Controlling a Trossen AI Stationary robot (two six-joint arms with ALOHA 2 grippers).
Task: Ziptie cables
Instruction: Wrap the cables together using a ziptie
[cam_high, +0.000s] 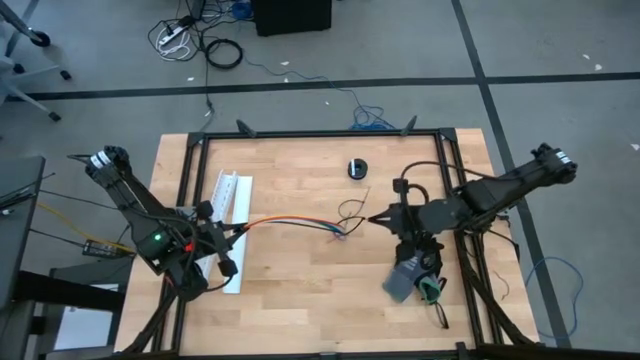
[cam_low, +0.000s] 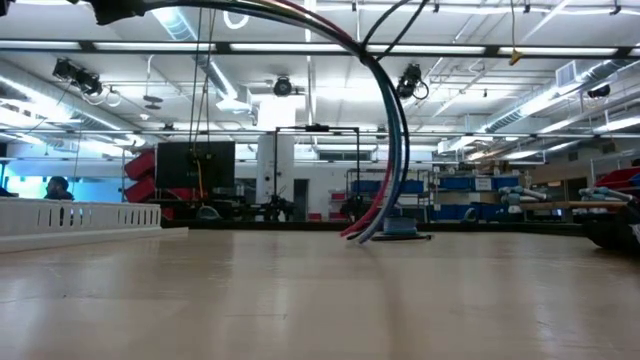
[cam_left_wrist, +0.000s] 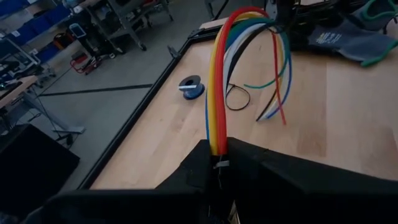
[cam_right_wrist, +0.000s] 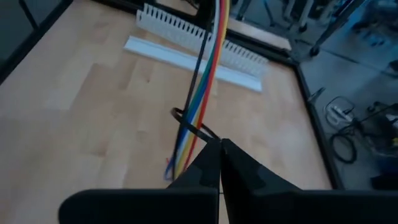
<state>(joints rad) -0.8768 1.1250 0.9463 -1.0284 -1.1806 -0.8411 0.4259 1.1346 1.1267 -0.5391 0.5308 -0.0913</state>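
Left gripper (cam_left_wrist: 217, 168) clamped on cables (cam_high: 290, 222), holding them above left part of table (cam_high: 300, 290). Right wrist view shows ziptie (cam_right_wrist: 189, 127) looped round cables, right gripper (cam_right_wrist: 221, 144) pinching its tail. Glove (cam_left_wrist: 348, 40) print unreadable. Low view: cables arching down.

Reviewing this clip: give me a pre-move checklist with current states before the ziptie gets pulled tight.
1. Left gripper shut on the cables: ok.
2. Ziptie looped around the cables: ok.
3. Right gripper shut on the ziptie's tail: ok.
4. Loop tightened snug: not ok, loose.
5. Cables lifted off the table between the grippers: ok.
6. Loose cable ends beyond the loop held together: not ok, splayed.
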